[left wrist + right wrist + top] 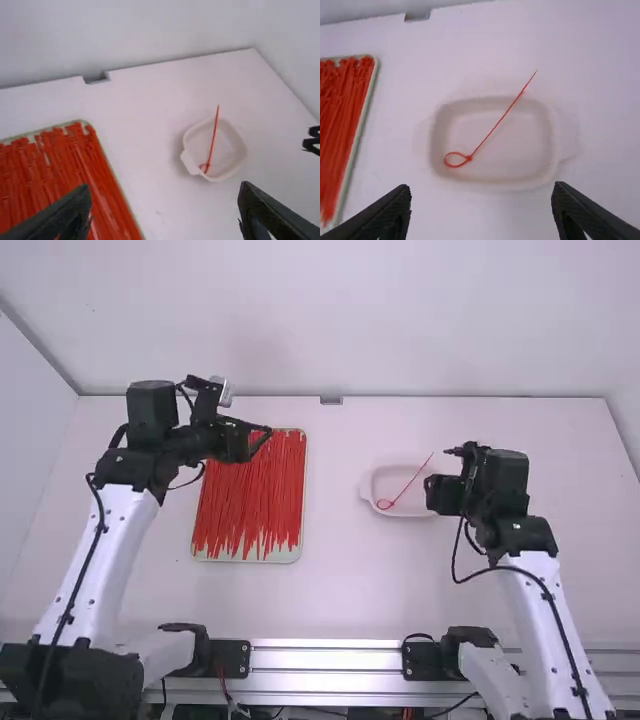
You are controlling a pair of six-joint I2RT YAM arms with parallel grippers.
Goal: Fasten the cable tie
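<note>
Soft, even light is washing the tabletop [400, 570]. The dish [495, 181] is casting only a faint, diffuse shadow.

Open lane on bare table [335, 565] between tray [245, 558] and dish [372, 480]. Tail of cable tie [405, 485] juts past dish's far rim. Above tray's far end hangs left gripper [262, 438]; right gripper [432, 492] crowds dish's right side.

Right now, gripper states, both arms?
Left gripper: open, holding nothing.
Right gripper: open, holding nothing.
</note>
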